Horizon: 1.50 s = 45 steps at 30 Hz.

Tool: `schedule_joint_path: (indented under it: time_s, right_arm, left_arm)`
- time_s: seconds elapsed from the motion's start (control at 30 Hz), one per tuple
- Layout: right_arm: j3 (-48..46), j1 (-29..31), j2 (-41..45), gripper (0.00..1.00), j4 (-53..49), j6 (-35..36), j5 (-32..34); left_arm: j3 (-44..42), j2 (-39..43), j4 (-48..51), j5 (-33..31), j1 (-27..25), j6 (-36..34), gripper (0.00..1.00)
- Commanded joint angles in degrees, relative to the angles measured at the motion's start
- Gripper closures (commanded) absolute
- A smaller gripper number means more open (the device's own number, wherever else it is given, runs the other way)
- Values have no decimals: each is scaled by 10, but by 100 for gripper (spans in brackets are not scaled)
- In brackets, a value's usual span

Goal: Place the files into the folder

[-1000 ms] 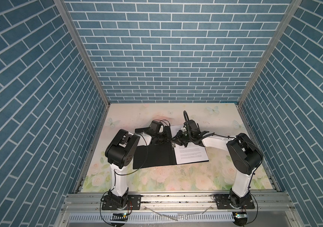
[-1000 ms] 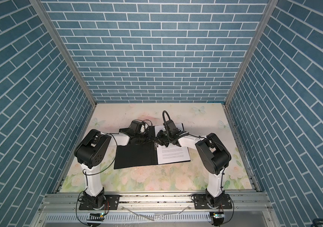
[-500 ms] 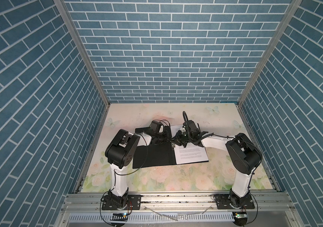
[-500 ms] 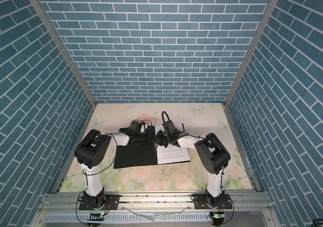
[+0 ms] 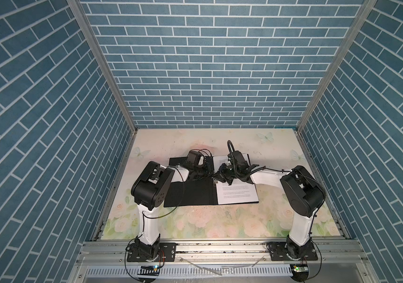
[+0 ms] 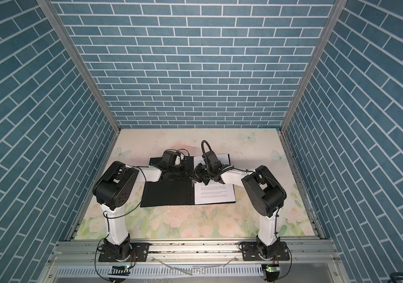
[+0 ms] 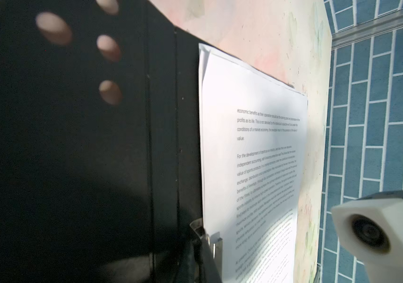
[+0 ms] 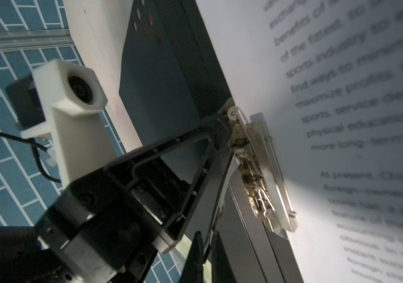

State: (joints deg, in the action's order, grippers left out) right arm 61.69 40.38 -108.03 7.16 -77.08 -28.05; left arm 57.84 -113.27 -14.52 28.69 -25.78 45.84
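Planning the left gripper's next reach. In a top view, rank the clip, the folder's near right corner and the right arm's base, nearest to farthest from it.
1. The clip: on the spine, at the left gripper.
2. The folder's near right corner: to its front right.
3. The right arm's base: front rail, far right.

Folder (image 5: pixel 195 196) open flat, black inside up; white files (image 5: pixel 237 193) (text sheet uppermost) on its right half.
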Motion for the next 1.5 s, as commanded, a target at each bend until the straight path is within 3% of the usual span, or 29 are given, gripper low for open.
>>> schedule_joint_path:
  time_s: [0.0, 0.2, 0.4, 0.77, 1.07, 1.47]
  right_arm:
    - [-25, 8, -7, 96, 58, -17, -7]
    - [-55, 12, 0, 99, 89, -33, -1]
    - [-56, 13, 4, 88, 94, -39, 6]
    - [-74, 15, 14, 83, 112, -57, 9]
    - [-80, 15, 14, 83, 120, -61, 13]
    - [-105, 15, 5, 93, 151, -77, 12]
  left_arm:
    - [-22, -17, 11, -15, -2, -3, 92]
    - [-33, -16, -1, -16, -2, 5, 93]
    - [-36, -11, -4, -21, -6, 9, 93]
    - [-48, -4, -20, -28, -10, 25, 93]
    - [-64, -2, -37, -36, -18, 38, 93]
    - [-72, 0, -43, -38, -18, 39, 94]
